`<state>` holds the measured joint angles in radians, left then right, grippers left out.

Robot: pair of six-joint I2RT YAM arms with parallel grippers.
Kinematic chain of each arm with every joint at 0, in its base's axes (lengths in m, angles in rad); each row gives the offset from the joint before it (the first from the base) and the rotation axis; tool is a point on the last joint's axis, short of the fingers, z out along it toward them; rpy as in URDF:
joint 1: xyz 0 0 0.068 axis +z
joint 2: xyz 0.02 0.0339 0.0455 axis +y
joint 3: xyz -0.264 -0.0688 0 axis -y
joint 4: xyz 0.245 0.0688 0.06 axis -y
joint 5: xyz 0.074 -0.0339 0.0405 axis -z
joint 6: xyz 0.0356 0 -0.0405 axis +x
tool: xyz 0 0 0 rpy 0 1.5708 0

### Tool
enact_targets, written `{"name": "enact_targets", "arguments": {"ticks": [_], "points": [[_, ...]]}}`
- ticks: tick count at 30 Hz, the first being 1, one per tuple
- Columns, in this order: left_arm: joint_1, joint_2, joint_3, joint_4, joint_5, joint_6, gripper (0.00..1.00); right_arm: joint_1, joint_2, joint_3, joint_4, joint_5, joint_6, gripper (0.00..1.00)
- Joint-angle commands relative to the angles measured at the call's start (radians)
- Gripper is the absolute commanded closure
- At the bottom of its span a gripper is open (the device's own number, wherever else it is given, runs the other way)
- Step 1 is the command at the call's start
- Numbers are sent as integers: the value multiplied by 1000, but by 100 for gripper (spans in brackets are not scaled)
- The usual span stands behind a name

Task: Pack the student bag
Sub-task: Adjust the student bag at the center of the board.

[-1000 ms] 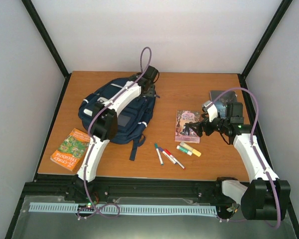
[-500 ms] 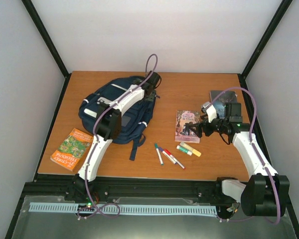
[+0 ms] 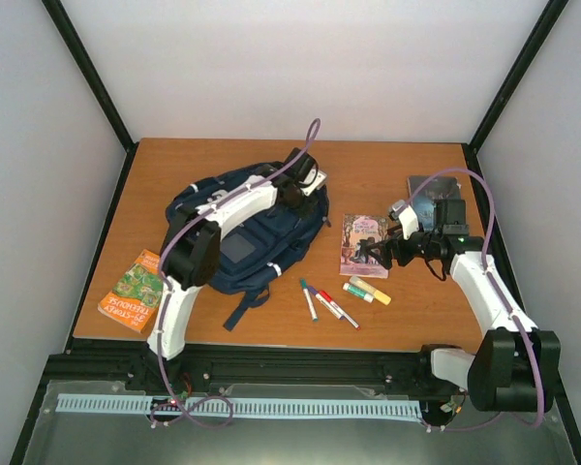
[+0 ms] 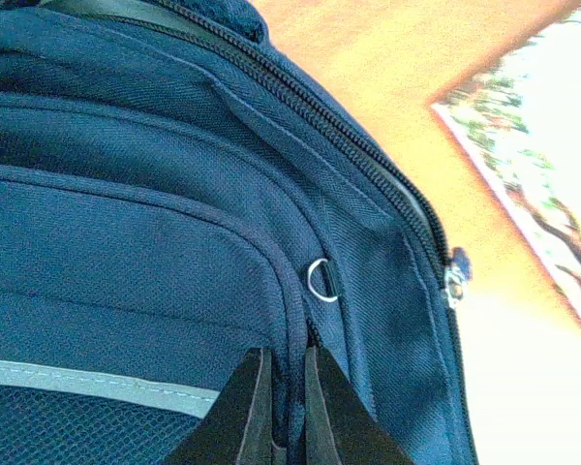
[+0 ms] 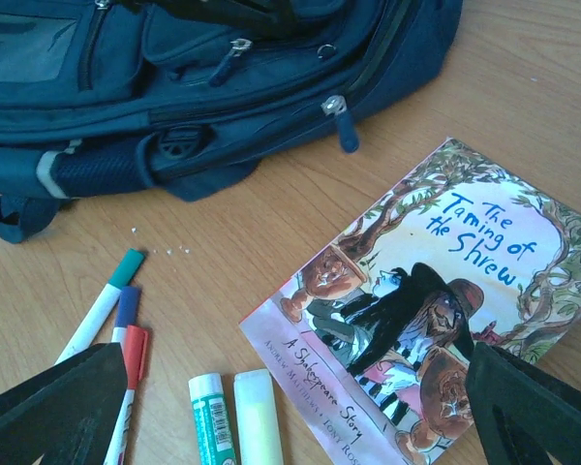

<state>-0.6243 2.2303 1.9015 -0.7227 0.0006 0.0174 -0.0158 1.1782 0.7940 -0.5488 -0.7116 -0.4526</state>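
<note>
So the student bag (image 3: 247, 228) lies flat on the left half of the table (image 3: 387, 165), zips all looking closed, nothing packed yet as far as anyone can tell. The left fingers (image 4: 247, 412) are clenched on the bag near its top end, pinching a ridge of navy fabric right along a zip line, just below a small metal ring (image 4: 321, 281); whether an actual pull tab sits between them is hidden. The right fingers (image 5: 58, 397) are spread wide, holding nothing, over the Shakespeare paperback (image 5: 436, 291), with the markers (image 3: 327, 302) beside it. Looks like the opening step: the left arm is dragging the whole bag across the table, then the right one can grab the book
</note>
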Motion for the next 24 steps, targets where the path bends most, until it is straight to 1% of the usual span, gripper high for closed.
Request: {"name": "enact_targets", "arguments": {"ticks": [1, 3, 4, 5, 6, 7, 8, 9, 11, 12, 13, 14, 16, 17, 19, 22, 24], "points": [[-6, -165, -85, -37, 221, 78, 99, 8, 18, 36, -18, -40, -22, 2], [-6, -234, -129, -47, 288, 52, 99, 7, 14, 35, -13, -40, -13, 1], [-6, -264, -145, -55, 289, 32, 97, 7, 9, 34, -4, -26, 4, 1], [-6, -300, -153, -68, 266, 12, 87, 7, 4, 32, 6, -11, 13, 1], [-6, -329, -155, -88, 230, -10, 68, 8, -2, 30, 13, -1, 18, 1], [-6, -358, -157, -108, 188, -38, 53, 7, -6, 30, 17, 3, 19, 1], [-6, -391, -163, -121, 146, -68, 42, 8, -10, 32, 16, 2, 17, 1], [-6, -427, -175, -134, 115, -99, 35, 7, -10, 38, 15, -1, 16, 1], [-6, -502, -210, -164, 35, -175, 25, 8, 1, 58, 10, -22, 11, 1], [-6, -544, -236, -180, -10, -224, 22, 8, 14, 74, 11, -32, 9, 1], [-6, -582, -278, -192, -66, -280, 19, 8, 32, 92, 16, -31, 15, 2], [-6, -626, -310, -210, -136, -345, 14, 8, 56, 119, 23, -23, 33, 2], [-5, -709, -394, -235, -205, -459, 2, 8, 123, 185, 29, 6, 83, 3], [-3, -754, -436, -244, -221, -516, 0, 10, 158, 222, 39, 41, 137, 4], [-2, -845, -518, -243, -249, -575, 0, 15, 237, 317, 35, 62, 210, 6], [10, -969, -634, -242, -297, -673, 0, 54, 369, 446, -2, 68, 260, 8], [36, -1034, -702, -247, -298, -733, 0, 85, 461, 523, -12, 73, 291, 11]]}}
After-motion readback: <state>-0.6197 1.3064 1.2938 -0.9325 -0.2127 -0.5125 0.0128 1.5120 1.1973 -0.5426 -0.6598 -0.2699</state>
